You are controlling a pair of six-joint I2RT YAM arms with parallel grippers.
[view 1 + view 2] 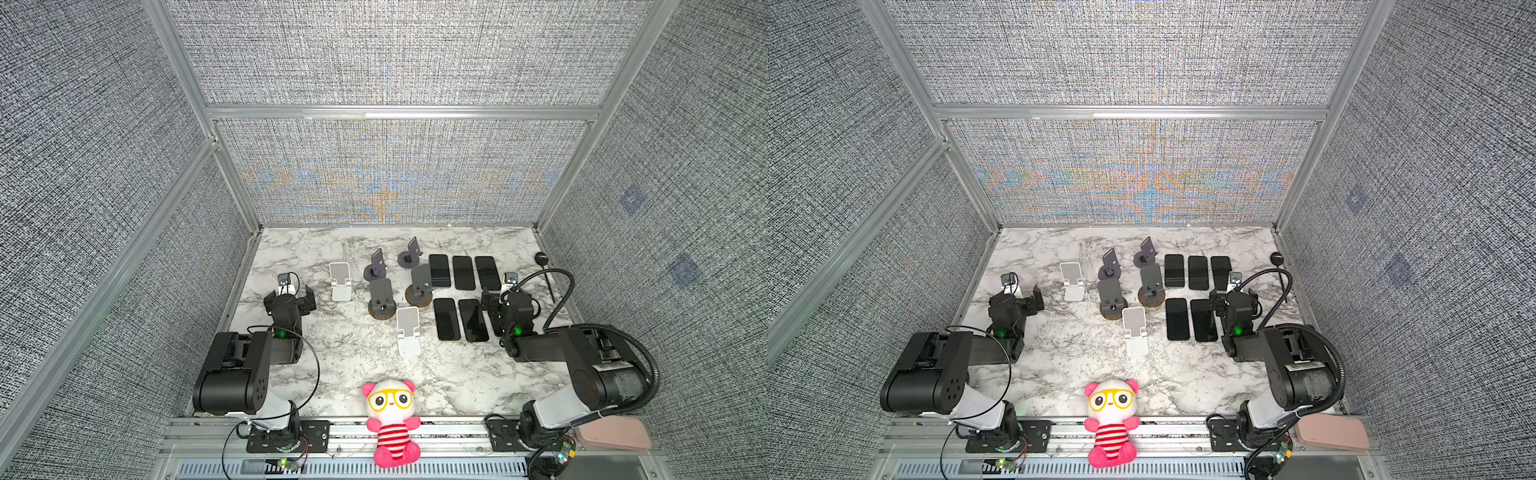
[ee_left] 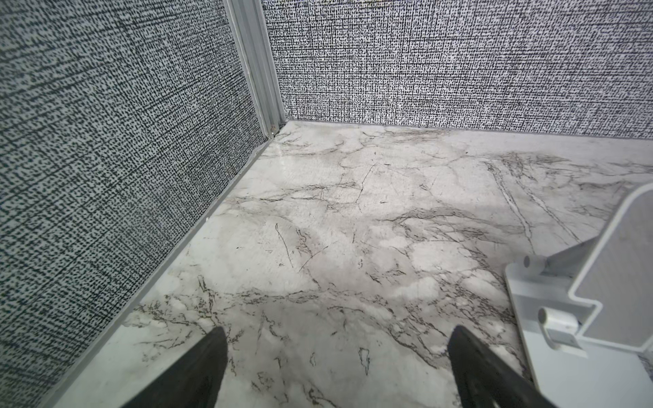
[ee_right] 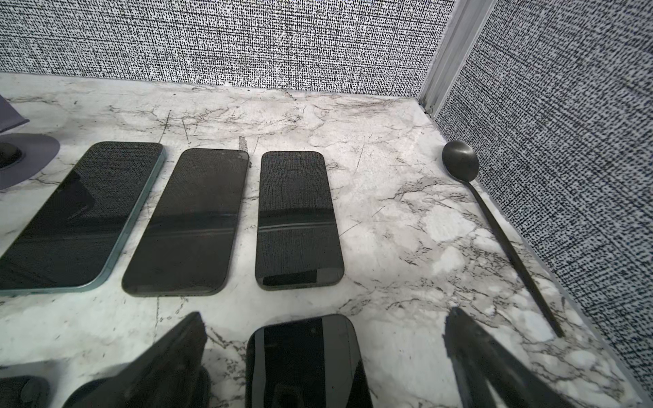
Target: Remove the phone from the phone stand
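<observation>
Several black phones lie flat on the marble table: three in a back row (image 1: 463, 273) (image 3: 190, 222), two nearer (image 1: 446, 319), and one (image 3: 304, 360) under my right gripper (image 1: 505, 301) (image 3: 327, 315), which hovers open over its top end. Several phone stands stand left of the phones: two white (image 1: 340, 281) (image 1: 408, 330), two dark round-based (image 1: 376, 266), two grey on wooden discs (image 1: 381, 301). None of them holds a phone. My left gripper (image 1: 289, 297) (image 2: 339, 332) is open and empty over bare table, just left of the far white stand (image 2: 600, 300).
A black spoon (image 1: 541, 259) (image 3: 459, 160) lies along the right wall. A pink plush toy (image 1: 390, 419) sits on the front rail, and a pink pad (image 1: 615, 432) lies at the front right. Fabric walls close three sides of the table.
</observation>
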